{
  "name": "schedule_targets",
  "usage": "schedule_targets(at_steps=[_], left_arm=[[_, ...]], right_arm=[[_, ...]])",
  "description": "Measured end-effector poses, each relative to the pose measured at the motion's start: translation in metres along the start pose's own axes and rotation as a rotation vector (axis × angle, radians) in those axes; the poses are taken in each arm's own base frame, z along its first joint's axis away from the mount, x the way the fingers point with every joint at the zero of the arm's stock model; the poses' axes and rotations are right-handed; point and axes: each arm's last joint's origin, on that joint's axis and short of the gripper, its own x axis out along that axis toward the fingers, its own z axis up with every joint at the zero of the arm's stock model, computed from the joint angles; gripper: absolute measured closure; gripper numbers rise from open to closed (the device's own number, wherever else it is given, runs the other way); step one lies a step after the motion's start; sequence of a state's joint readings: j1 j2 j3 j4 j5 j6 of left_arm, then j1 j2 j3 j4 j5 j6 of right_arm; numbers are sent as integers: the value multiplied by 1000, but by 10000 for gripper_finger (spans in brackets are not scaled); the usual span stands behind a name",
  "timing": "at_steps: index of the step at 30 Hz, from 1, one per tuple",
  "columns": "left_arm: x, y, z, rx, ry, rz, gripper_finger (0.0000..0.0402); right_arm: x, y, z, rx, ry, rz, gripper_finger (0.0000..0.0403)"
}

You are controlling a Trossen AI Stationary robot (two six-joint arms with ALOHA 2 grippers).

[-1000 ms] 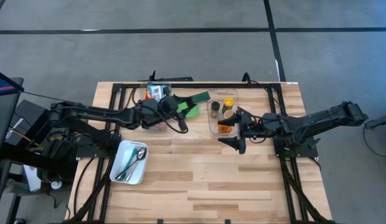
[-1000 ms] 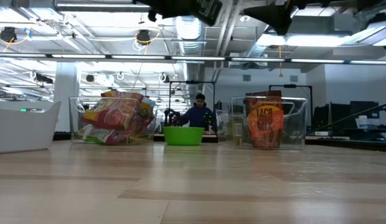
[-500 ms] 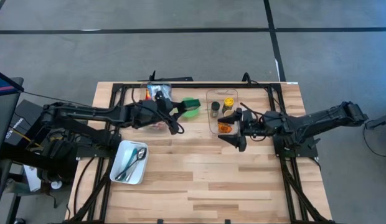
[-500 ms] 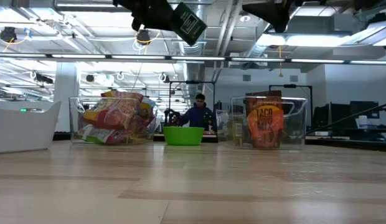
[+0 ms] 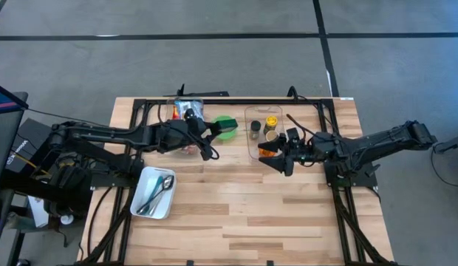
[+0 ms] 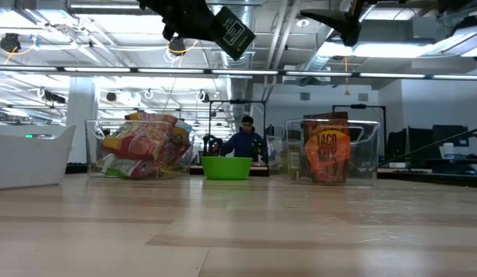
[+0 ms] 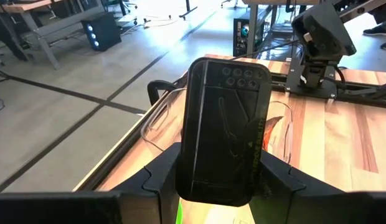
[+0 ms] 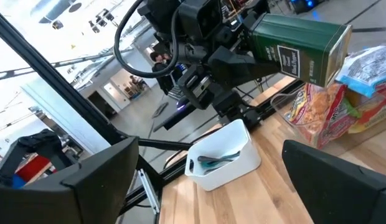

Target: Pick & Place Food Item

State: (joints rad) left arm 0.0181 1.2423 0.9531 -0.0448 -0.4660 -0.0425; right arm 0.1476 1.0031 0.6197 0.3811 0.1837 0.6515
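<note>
Since a second ago the left gripper (image 5: 212, 131) has drawn back a little and lowered, and the dark green box (image 8: 299, 42) has come with it, still partly covering the green bowl. The right gripper (image 5: 275, 157) has shifted slightly, closer to the clear bin (image 5: 253, 145) of jars.

The left arm reaches in from the table's left edge, its fingers (image 7: 157, 175) clamped on the sides of the dark green box, which hangs tilted in the air near the far edge of the table (image 5: 236, 207), above the green bowl. The right arm stretches in from the right edge, held high, its fingers (image 8: 93, 177) spread wide and empty beside the jar bin. A white tub (image 5: 152, 193) of utensils sits near the left edge.
</note>
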Motion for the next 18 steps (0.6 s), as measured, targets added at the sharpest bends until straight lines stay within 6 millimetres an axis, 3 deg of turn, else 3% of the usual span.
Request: schedule_targets(at_steps=[12,15,18], left_arm=[[-1,-1,0,1,-1,-4,261],[-1,-2,0,2,-1,-7,261],[-1,-2,0,2,-1,-8,261]], right_arm=[[0,-3,-1,-59,-9,-57,20],[0,-4,-2,-144,-7,-80,53],[0,-4,-2,-247,-7,-87,112]])
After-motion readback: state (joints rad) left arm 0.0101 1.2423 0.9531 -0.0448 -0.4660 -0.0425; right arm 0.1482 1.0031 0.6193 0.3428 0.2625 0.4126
